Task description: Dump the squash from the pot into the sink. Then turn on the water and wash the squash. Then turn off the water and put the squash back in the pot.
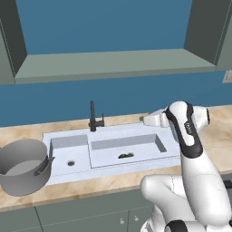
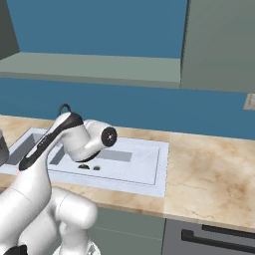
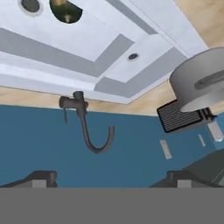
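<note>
Nearest the hand camera, the gripper (image 3: 112, 177) showed as two dark finger tips set far apart at the bottom of the hand view, with blue wall between them and nothing held or touched; the jaws stood spread. In the left base view the wrist hung above the right end of the sink (image 1: 170, 149), over the counter edge, with the hand pointed back toward the wall. Next out lay the faucet (image 3: 83, 124), a dark curved spout on a short post, seen upside down in the hand view and just ahead of the fingers' line, slightly left of their midpoint. In the left base view the faucet (image 1: 94, 117) stood at the back rim of the sink, between the two basins, so it lay well to the left of the hand. The coming move turns on that sideways gap, by my judgement, if water is the step in hand. Beyond the faucet, the squash (image 1: 125, 155) lay on the floor of the larger basin, its long axis running roughly along the basin's length. The squash (image 3: 65, 9) appeared near the round drain. Farthest, the pot (image 1: 22, 165) sat upright on the counter, just left of the small basin, empty as far as could be told.
</note>
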Tool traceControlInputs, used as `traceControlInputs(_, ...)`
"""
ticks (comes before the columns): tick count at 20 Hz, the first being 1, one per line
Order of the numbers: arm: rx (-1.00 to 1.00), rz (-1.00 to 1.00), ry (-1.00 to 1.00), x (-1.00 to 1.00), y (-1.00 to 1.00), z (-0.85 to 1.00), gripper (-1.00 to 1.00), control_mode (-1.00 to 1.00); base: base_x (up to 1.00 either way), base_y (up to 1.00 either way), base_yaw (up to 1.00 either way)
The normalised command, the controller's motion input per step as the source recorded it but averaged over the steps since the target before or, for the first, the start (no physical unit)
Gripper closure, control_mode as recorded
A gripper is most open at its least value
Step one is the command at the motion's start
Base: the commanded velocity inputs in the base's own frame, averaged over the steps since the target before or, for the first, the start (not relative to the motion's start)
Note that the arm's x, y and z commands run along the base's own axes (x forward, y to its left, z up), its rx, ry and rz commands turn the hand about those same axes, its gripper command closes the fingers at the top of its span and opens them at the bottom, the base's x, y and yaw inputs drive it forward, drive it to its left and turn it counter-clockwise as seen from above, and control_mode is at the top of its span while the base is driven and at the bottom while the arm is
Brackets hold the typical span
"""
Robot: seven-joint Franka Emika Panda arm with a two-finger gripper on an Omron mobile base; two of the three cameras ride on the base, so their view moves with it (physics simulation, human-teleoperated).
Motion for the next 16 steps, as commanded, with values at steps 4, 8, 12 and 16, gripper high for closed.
traceControlInputs(4, 0.16, 0.00, -0.01, 0.44, 0.00, 0.00, -1.00, -1.00, 0.00, 0.00, 0.00)
traceControlInputs(8, 0.01, 0.00, -0.02, 0.17, 0.00, 0.00, -1.00, -1.00, 0.00, 0.00, 0.00)
traceControlInputs(12, -0.05, 0.00, -0.09, 0.00, 0.06, -0.01, -1.00, -1.00, 0.00, 0.00, 0.00)
traceControlInputs(16, -0.08, 0.00, -0.09, 0.05, 0.22, -0.02, -1.00, -1.00, 0.00, 0.00, 0.00)
